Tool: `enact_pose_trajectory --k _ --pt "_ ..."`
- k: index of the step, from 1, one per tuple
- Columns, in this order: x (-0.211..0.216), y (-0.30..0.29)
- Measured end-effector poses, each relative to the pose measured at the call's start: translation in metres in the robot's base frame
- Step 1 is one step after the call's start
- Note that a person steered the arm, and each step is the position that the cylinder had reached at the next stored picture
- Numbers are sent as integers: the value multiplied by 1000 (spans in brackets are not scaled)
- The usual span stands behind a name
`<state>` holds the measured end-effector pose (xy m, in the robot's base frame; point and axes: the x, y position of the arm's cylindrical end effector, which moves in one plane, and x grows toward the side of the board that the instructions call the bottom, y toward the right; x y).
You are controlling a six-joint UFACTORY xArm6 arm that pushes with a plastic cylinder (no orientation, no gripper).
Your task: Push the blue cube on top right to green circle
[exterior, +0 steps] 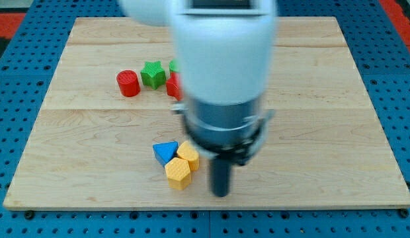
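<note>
Inventory of the board, taken from the view's left to its right and placed against our tip.

Red cylinder (127, 83): standing well up and to the view's left of our tip, apart from its neighbour.

Green star (153, 74): just beside the red cylinder on its right, also far above our tip.

Green piece (174, 66) and red piece (172, 86): only slivers show at the edge of our arm's body; shapes cannot be made out. The green one may be the circle the task names, but we cannot confirm it.

Blue triangular block (166, 152): lower on the board, up and to the left of our tip, touching the yellow pair. It reads as a wedge, not a cube.

Two yellow blocks, upper (189, 155) and lower (178, 173): pressed together, the lower one just left of our tip with a narrow gap.

Tip (221, 194): near the board's bottom edge, touching no block. We carry no jaws, only the rod, so nothing is open, closed or clamped.

Wooden board (324, 119): its right half shows no blocks; our arm hides the middle top.

Task item, blue cube at top right: not visible to us. It may sit behind the arm.

Progress, as we judge it: no push is engaged; finding the cube, the approach and the whole push towards the green circle remain.
</note>
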<state>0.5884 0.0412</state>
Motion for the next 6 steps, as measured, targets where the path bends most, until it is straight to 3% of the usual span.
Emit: enact_pose_trajectory --k 1,4,5,6 --pt "-55 65" --pt "-255 34" --pt "-288 -8" --pt "-285 -54"
